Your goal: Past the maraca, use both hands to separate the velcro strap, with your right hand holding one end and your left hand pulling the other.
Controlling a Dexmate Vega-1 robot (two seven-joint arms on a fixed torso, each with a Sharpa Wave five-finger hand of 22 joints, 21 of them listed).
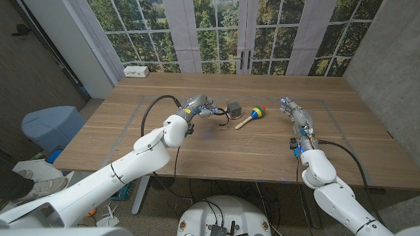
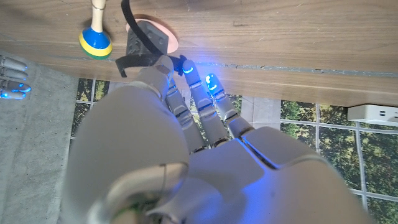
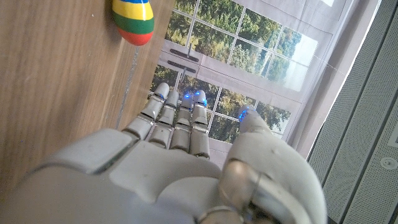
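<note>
Velcro strap (image 1: 234, 108) is just left of the maraca (image 1: 251, 117); our left hand (image 1: 200, 105) pinches its free end, our right hand (image 1: 293, 113) waits apart, fingers extended, holding nothing. Pulling now (the other end unanchored) would likely drag the strap.

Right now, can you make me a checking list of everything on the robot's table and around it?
Surface: wooden table, with a faint taped rectangle.
Job's things: velcro strap, a dark loop with a black tail; colourful maraca lies just right of it.
Clutter: white box at the far left corner.
Hands: left hand is at the strap, fingertips on the tail; a firm grip cannot be told. Right hand is apart from the maraca, holding nothing, fingers straight.
Cables: black cable loops off the left arm; another runs along the right arm.
Surroundings: windows with trees; blue bin on the floor at left.
</note>
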